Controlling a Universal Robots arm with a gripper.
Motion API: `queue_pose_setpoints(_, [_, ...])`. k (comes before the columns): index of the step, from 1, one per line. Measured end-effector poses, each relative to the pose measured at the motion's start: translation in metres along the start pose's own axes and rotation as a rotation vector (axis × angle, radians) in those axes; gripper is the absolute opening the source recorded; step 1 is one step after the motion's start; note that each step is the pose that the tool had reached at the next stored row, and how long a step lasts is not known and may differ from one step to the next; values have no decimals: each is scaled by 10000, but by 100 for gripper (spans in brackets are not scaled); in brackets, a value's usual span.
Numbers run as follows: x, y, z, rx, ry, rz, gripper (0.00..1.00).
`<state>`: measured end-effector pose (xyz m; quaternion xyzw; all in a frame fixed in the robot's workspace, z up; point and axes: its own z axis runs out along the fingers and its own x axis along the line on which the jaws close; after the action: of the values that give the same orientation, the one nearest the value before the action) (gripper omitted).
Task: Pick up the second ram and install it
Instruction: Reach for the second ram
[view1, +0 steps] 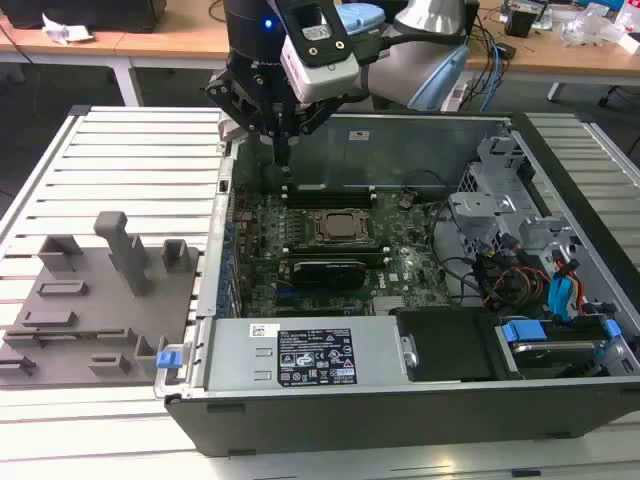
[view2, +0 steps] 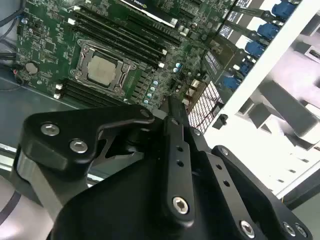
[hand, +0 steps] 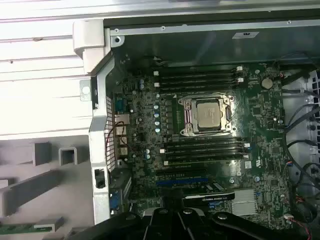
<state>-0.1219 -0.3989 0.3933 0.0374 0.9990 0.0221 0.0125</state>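
On a slatted metal table (view1: 130, 150), an open computer case (view1: 400, 425), laid on its side. Just beside it, toward the exterior view's left, a grey fixture tray (view1: 60, 340) with upright holders. Across the case floor, a green motherboard (view1: 255, 260). Toward the exterior view's right, a drive cage (view1: 500, 190) with red and black cables (view1: 500, 275) and blue clips (view1: 525, 332). Along the near wall, a silver box (view1: 240, 355) bearing a label.

Over the case's far corner on the exterior view's left, the gripper (view1: 283, 152), pointing down, short of the board. Fingers (view2: 175, 130) pressed together into one narrow tip in the exterior view and the second wrist view; nothing clamped, nothing touched.

At the board's middle, the square silver-topped processor (hand: 209, 113) in its frame. On either side of it, long black memory slots (hand: 197, 80) with white end clips, plain in both wrist views.

Smallest, the second ram (hand: 20, 229): a thin green strip lying in the grey fixture tray at the edge of the first wrist view, outside the case and well apart from the gripper.
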Motion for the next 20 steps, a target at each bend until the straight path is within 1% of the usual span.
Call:
queue_pose_setpoints(1, [11,-1,0,-1,-1,1,11])
queue_pose_setpoints(2, [54,-4,-1,-1,0,1,11])
queue_pose_setpoints(4, [165,-12,-4,0,-1,-1,11])
queue_pose_setpoints(6, [223,-16,-6,0,-1,1,11])
queue_pose_setpoints(7, [263,-20,-7,-1,-1,1,11])
queue_pose_setpoints(9, [367,-27,-10,0,-1,0,11])
queue_pose_setpoints(13, [496,-37,-13,0,-1,-1,11])
queue_pose_setpoints(14, [571,-42,-14,-1,-1,1,11])
queue_pose_setpoints(15, [611,-46,-15,0,-2,0,11])
queue_pose_setpoints(16, [668,-50,-16,-1,-1,0,11])
queue_pose_setpoints(20, [831,-62,-20,0,-1,0,11])
